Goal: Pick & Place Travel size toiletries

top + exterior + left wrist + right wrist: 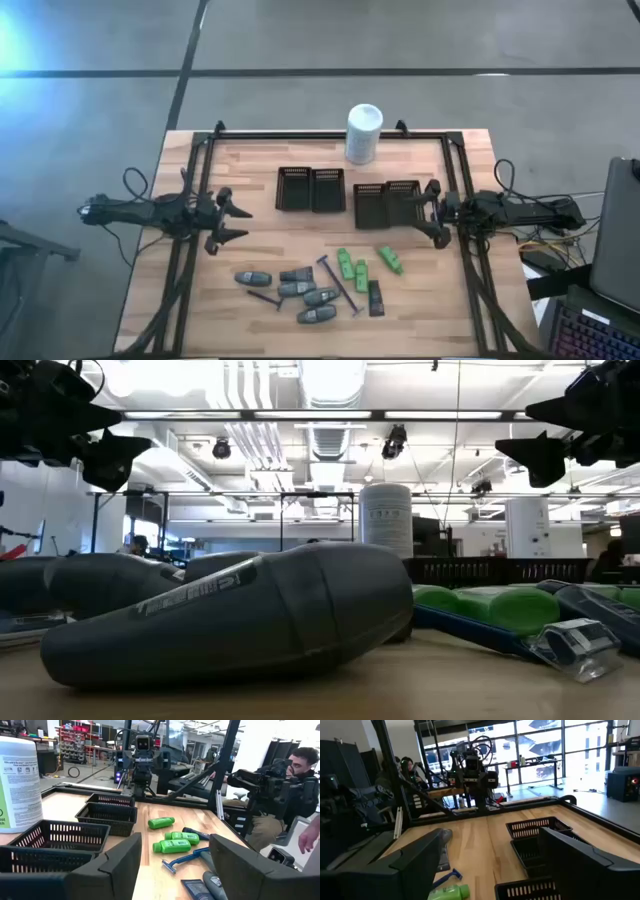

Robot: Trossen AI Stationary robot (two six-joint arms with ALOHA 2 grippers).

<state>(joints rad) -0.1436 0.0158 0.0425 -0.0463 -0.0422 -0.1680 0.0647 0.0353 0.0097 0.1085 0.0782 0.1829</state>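
Even, bright overhead light across wooden table [420, 310]; faint, short shadows only. Blue-white glare on floor [30, 50] at top-left corner of high view. Low view strongly backlit by ceiling strip lights [330, 380], blown out to white. Nearest grey oval bottle [240, 620] close to lens, soft, dark on facing side. Right wrist view: windows [540, 745] overexposed, foreground fingers [395, 865] in shade and blurred. Left wrist view evenly lit, fingers [110, 865] out of focus.

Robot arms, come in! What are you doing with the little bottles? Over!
Left tool open, right tool open, both empty. Toiletries loose on table, untouched. Trays empty. Nothing blocking.
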